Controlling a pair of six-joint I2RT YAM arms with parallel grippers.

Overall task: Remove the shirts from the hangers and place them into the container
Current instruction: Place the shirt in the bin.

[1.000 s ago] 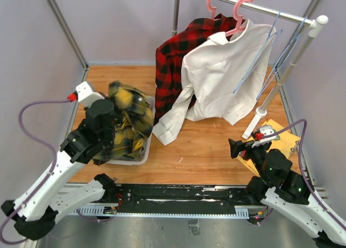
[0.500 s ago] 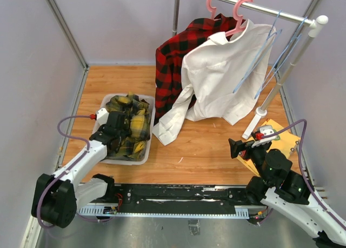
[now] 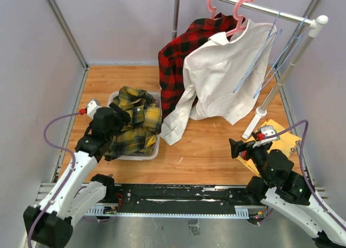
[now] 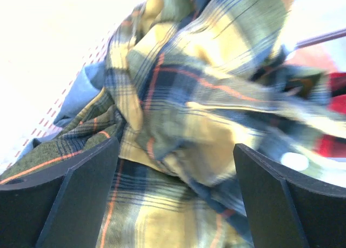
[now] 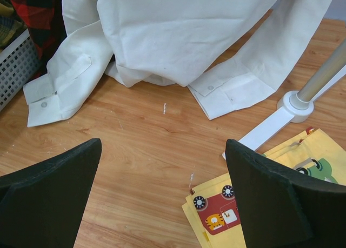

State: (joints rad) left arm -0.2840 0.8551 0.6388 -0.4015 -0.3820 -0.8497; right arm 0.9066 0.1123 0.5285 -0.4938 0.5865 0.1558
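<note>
The yellow-and-green plaid shirt (image 3: 138, 126) lies bunched in the white container (image 3: 141, 157). My left gripper (image 3: 116, 124) is at the pile's left side. In the left wrist view the left gripper (image 4: 175, 199) is open, with the plaid shirt (image 4: 205, 86) lying loose between its fingers and a bluish-grey fabric (image 4: 81, 91) beside it. The red-and-black shirt (image 3: 178, 59) and the white shirt (image 3: 227, 75) hang on pink hangers (image 3: 240, 15). Two light-blue hangers (image 3: 259, 59) hang bare. My right gripper (image 3: 236, 148) is open over bare wood (image 5: 162, 205).
The rack's rail and post (image 3: 286, 69) stand at the back right, with its white foot (image 5: 294, 105) on the floor. A yellow cloth with small patches (image 5: 270, 205) lies under my right gripper. A white sleeve (image 5: 54, 91) trails on the wood beside the container's wall (image 5: 13, 64).
My left gripper lowered the plaid shirt into the container, then opened and let it go. The container slid a little to the right. The right arm has not moved.
</note>
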